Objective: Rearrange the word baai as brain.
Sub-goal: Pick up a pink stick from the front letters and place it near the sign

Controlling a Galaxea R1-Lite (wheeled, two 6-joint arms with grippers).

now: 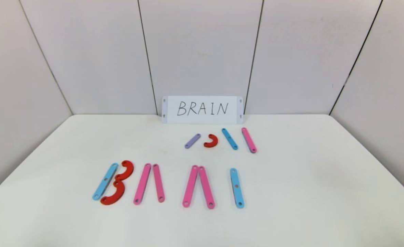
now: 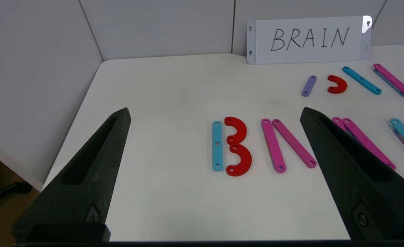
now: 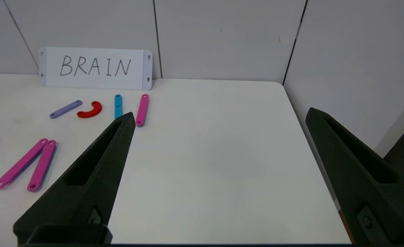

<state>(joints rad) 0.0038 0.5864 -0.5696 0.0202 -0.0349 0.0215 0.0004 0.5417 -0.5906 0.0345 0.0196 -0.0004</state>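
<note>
Both grippers in motion off the near table edge, none visible from the head view. Left gripper (image 2: 215,113) released, jaws spread wide, aimed over the B. Right gripper (image 3: 219,115) likewise spread, holding nothing, over bare white table (image 1: 325,178) at the right.

Near row, the word baai (image 1: 167,185), lies left of centre, read left to right: B from a light-blue strip (image 1: 105,181) with two red arcs (image 1: 118,187) touching it; two A's, each a pair of pink strips (image 1: 149,183) meeting at the far end, no crossbars; I, a single blue strip (image 1: 236,188). Long axes run roughly near-to-far.

Behind, spares probably staged for R and N: purple strip (image 1: 192,141), red arc (image 1: 211,141), blue strip (image 1: 229,138), pink strip (image 1: 248,139), tilted.

Farthest: reference card (image 1: 202,109), upright against the wall.
</note>
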